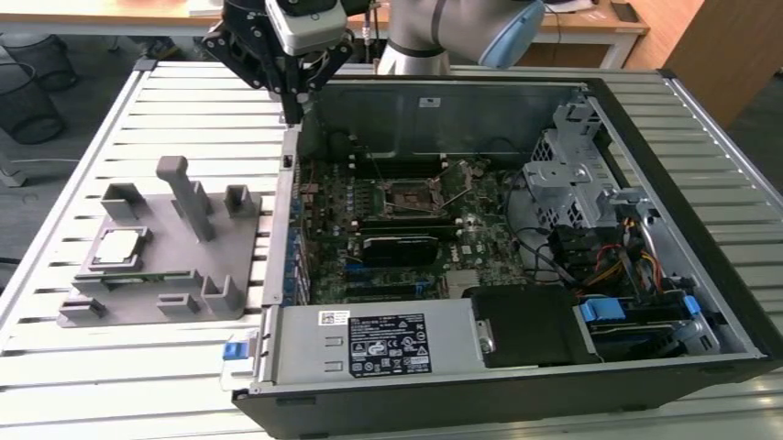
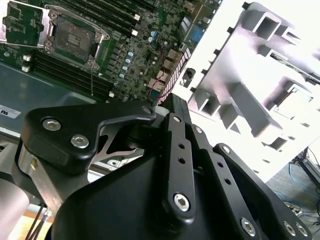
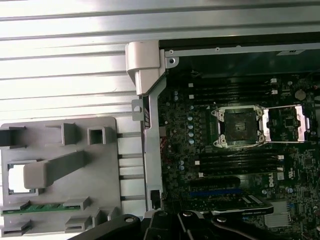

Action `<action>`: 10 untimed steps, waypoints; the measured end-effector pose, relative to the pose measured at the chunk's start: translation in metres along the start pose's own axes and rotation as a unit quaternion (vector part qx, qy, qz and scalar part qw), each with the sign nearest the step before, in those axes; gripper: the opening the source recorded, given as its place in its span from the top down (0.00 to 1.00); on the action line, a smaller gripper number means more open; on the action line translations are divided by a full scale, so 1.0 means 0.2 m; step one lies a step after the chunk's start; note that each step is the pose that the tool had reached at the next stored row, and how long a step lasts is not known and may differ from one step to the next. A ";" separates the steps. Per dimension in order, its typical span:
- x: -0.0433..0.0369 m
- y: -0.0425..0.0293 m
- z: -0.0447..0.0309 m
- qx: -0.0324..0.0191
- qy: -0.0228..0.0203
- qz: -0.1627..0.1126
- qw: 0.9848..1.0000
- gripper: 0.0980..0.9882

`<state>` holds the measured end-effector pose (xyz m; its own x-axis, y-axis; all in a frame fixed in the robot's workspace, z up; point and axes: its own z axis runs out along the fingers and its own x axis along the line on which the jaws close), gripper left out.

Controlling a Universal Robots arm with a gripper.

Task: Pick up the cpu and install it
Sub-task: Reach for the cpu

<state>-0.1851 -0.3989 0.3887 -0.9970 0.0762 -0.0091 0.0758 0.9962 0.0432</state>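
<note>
The cpu [image 1: 119,247] lies flat in a recess of the grey fixture [image 1: 165,307], silvery top up; the first wrist view shows it [image 3: 19,178] partly behind a fixture post. The fixture stands on the slatted table [image 1: 183,101], just beside the open case [image 1: 490,403]. Inside the case, the socket [image 1: 410,194] has its frame flipped open. The gripper [image 1: 293,117] hangs above the case's wall nearest the fixture, well apart from the cpu. Its fingers are pressed together with nothing between them.
</note>
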 end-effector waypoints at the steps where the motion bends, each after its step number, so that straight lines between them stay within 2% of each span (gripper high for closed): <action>1: 0.004 0.000 0.000 0.000 0.000 0.000 1.000 0.99; 10: 0.039 -0.003 0.003 0.000 0.000 0.000 1.000 0.99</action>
<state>-0.1930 -0.3989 0.3880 -0.9971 0.0763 -0.0082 0.0758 0.9962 0.0431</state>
